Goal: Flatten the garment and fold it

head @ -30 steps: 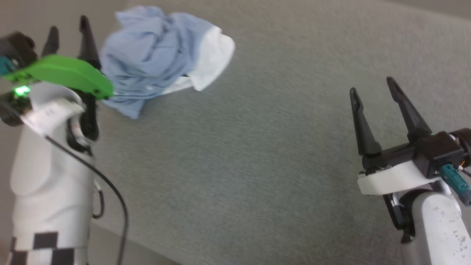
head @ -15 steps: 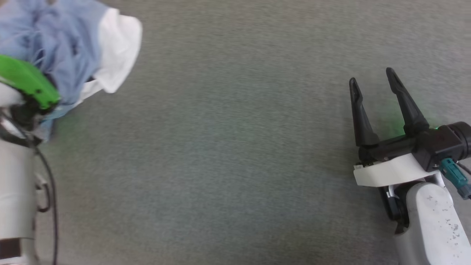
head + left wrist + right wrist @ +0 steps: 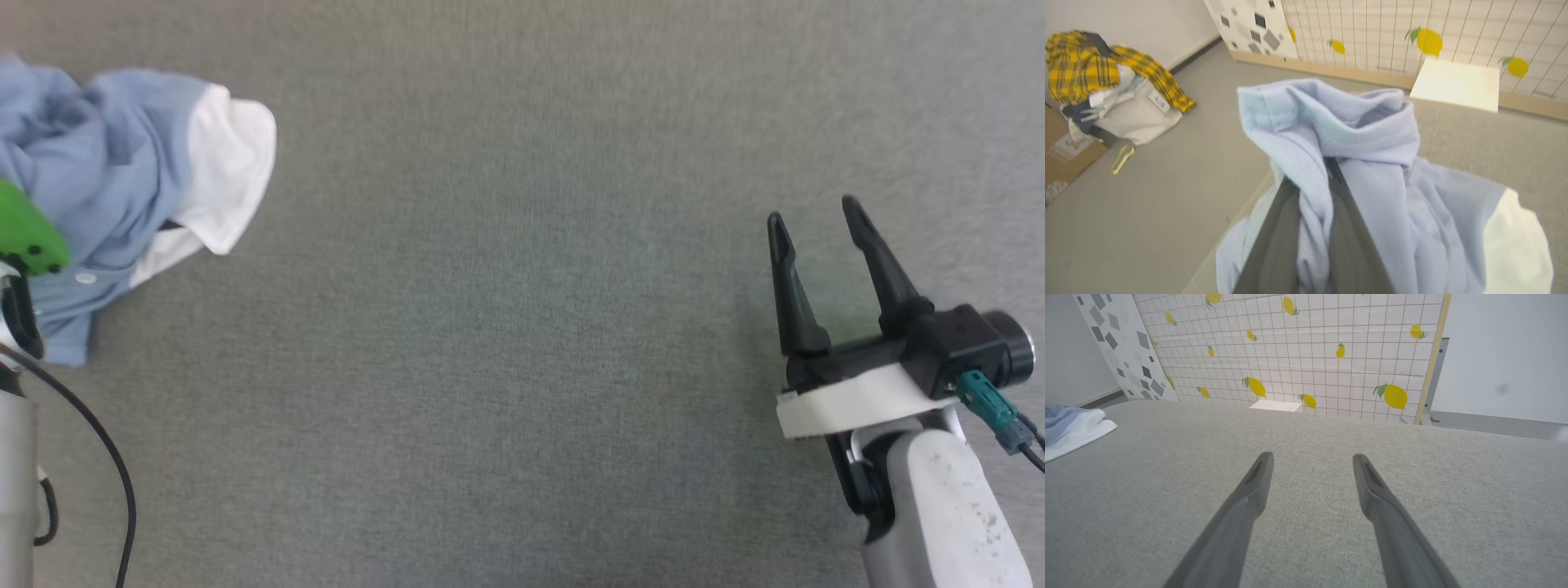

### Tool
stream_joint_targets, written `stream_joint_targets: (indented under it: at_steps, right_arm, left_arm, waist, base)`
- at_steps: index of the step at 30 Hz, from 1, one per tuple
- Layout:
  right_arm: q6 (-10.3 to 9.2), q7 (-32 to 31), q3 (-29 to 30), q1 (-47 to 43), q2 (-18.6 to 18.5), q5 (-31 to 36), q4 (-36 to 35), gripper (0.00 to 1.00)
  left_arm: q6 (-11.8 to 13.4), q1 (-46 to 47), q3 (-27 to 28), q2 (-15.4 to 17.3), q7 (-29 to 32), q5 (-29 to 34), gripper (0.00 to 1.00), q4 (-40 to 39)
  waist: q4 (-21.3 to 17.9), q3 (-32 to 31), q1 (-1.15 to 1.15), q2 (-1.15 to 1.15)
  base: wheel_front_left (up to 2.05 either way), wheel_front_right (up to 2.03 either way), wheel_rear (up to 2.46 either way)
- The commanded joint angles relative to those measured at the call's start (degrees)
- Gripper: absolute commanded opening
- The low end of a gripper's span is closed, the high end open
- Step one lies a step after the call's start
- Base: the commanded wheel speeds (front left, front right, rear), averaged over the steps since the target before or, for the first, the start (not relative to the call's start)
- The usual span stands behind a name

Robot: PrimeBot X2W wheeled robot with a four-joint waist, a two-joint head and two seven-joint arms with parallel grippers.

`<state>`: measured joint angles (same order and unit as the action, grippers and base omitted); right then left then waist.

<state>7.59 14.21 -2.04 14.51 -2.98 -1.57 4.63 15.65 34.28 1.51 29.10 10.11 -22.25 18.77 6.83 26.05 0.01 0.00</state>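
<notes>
Garment [image 3: 106,180] bunched, no clear long axis, white panel rightward; left gripper [image 3: 1327,165] clamped on blue fold; right gripper [image 3: 810,211] spread.

Soft, even indoor light leaves no hard shadows on the grey counter [image 3: 522,343]. A faint green glow tints it beside the right pincer [image 3: 811,208]. The head view is slightly smeared. Up close, the shirt [image 3: 1372,196] and the left pincer [image 3: 1312,183] are out of focus. The gridded wall [image 3: 1310,355] bows slightly towards the edges.

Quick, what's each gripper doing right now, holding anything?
Left gripper: shut on the blue shirt.
Right gripper: open, holding nothing, over the grey surface.
</notes>
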Motion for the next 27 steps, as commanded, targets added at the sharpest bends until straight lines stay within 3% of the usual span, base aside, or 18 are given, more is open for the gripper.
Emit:
stream_joint_targets:
  at_steps: [1,7,13,27]
  right_arm:
    - [-0.1,0.5,0.2,-1.0,0.1,-0.9,0.4,1.0]
    - [-0.1,0.7,1.3,-4.6,0.1,-2.6,1.4,1.0]
    - [-0.1,0.7,1.6,-6.9,0.1,-3.9,2.2,1.0]
    - [-0.1,0.1,1.7,-10.5,0.1,-4.4,1.9,1.0]
  left_arm:
    - [-0.4,0.3,0.0,0.9,-3.8,1.3,0.0,-0.9]
    - [-3.6,4.1,-2.5,1.9,-16.0,4.7,0.0,-3.6]
    - [-6.7,9.1,-6.8,0.9,-18.9,6.2,0.0,-5.7]
    - [-10.6,16.1,-17.6,-11.5,-15.6,3.3,0.0,-8.3]
  waist:
    - [-0.3,-8.0,-0.01,0.0]
    - [-2.0,-14.9,-0.01,0.0]
    - [-6.2,-19.9,-0.01,0.0]
    - [-17.6,-23.5,-0.01,0.0]
  base:
    - [0.0,0.0,0.0]
    - [0.0,0.0,0.0]
    - [0.0,0.0,0.0]
    - [0.0,0.0,0.0]
